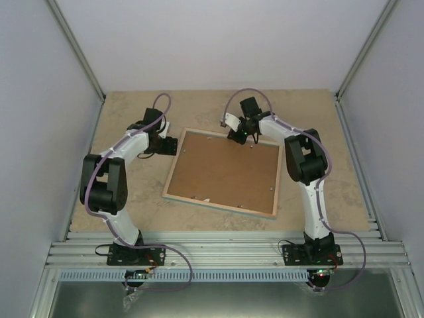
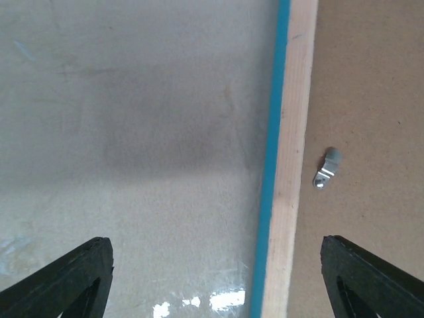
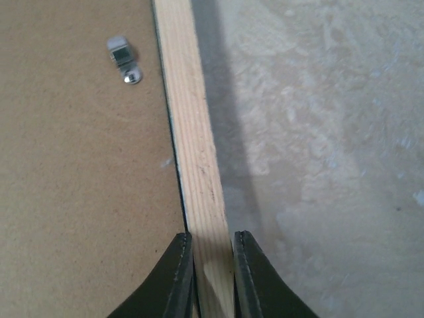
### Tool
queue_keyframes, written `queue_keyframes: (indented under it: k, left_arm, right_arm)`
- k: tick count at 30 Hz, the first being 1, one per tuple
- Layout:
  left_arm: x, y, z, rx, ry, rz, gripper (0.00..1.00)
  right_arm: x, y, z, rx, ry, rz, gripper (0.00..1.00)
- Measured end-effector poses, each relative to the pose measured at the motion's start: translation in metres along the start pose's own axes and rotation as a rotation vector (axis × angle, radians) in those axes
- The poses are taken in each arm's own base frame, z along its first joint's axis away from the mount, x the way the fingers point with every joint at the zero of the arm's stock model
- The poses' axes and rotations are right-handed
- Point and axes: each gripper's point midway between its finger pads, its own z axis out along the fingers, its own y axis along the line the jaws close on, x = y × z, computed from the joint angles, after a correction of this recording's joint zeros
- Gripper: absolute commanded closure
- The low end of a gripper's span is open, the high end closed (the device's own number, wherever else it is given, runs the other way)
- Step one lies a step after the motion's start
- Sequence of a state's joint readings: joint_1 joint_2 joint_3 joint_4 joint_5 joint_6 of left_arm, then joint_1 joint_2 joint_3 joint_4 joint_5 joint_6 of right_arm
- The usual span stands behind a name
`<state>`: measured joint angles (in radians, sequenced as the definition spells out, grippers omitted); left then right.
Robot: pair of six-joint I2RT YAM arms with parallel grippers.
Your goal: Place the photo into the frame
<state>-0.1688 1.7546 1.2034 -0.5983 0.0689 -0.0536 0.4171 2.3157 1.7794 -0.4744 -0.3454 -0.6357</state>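
Note:
The frame [image 1: 218, 206] lies face down on the table, bare wood rim up, with a brown backing board [image 1: 222, 169] filling it. My right gripper [image 1: 240, 137] is at the far rim. In the right wrist view its jaws [image 3: 212, 265] are shut on the wooden rim [image 3: 192, 132], one finger on each side. My left gripper [image 1: 171, 146] hovers over the frame's left rim. It stands open [image 2: 215, 278], with the rim [image 2: 291, 165] and its turquoise edge [image 2: 271, 165] between the fingers, touching neither. The photo is out of view.
Small metal clips [image 2: 324, 171] [image 3: 122, 58] sit on the backing board near the rim. Beige table surface [image 1: 132, 199] surrounds the frame. Grey walls close in the left, right and back. Aluminium rails [image 1: 225, 252] run along the near edge.

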Motion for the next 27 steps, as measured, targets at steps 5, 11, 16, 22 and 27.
queue_keyframes:
  k: [5,11,16,22,27]
  left_arm:
    - [-0.015,0.003,-0.003,-0.02,-0.037,-0.007,0.15]
    - [-0.04,-0.008,0.003,0.031,-0.084,0.044,0.17]
    - [-0.039,-0.02,0.021,0.063,-0.052,0.106,0.23]
    - [-0.026,-0.024,0.035,0.09,-0.004,0.106,0.3]
    - [-0.017,-0.024,0.039,0.099,0.016,0.1,0.36]
  right_arm:
    - [0.01,0.01,-0.01,0.008,0.025,0.073,0.99]
    - [0.017,0.024,-0.017,0.003,0.013,0.137,0.72]
    - [0.018,0.029,-0.02,-0.034,0.03,0.163,0.33]
    - [-0.01,0.022,-0.027,-0.058,-0.009,0.187,0.28]
    - [-0.035,0.017,-0.012,-0.057,-0.032,0.174,0.27]
